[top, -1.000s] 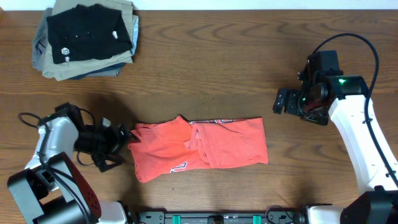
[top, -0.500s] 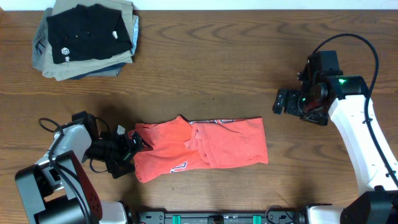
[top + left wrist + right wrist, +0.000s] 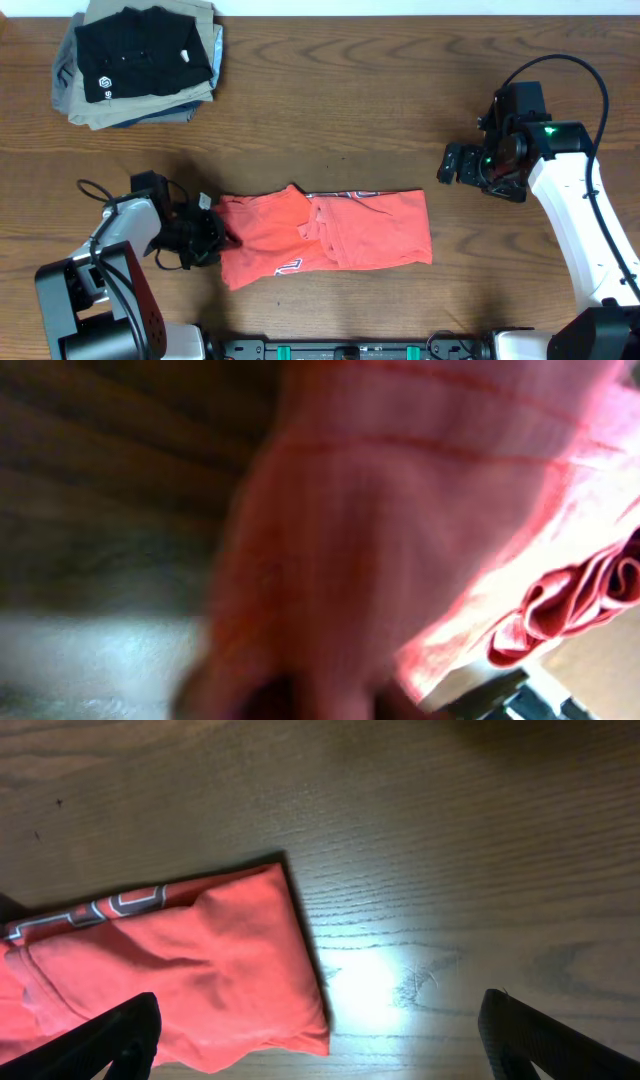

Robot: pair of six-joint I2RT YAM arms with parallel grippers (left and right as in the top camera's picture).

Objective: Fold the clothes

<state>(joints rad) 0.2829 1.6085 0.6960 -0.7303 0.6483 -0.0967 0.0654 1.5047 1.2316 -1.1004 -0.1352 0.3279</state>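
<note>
One pile [image 3: 140,60] done far left; shirt [image 3: 340,240] looks half-folded, yours to finish. Left gripper [image 3: 210,236] at its left edge, nearly closed; right gripper [image 3: 455,163] wide, empty.

From above, the light is bright and even, and the picture is sharp. The left wrist view is very blurry, and dark on its left side. In the right wrist view a white shiny spot glares on the tabletop [image 3: 450,850]. A thin dark shadow runs along the edge of the orange shirt [image 3: 190,960].
</note>
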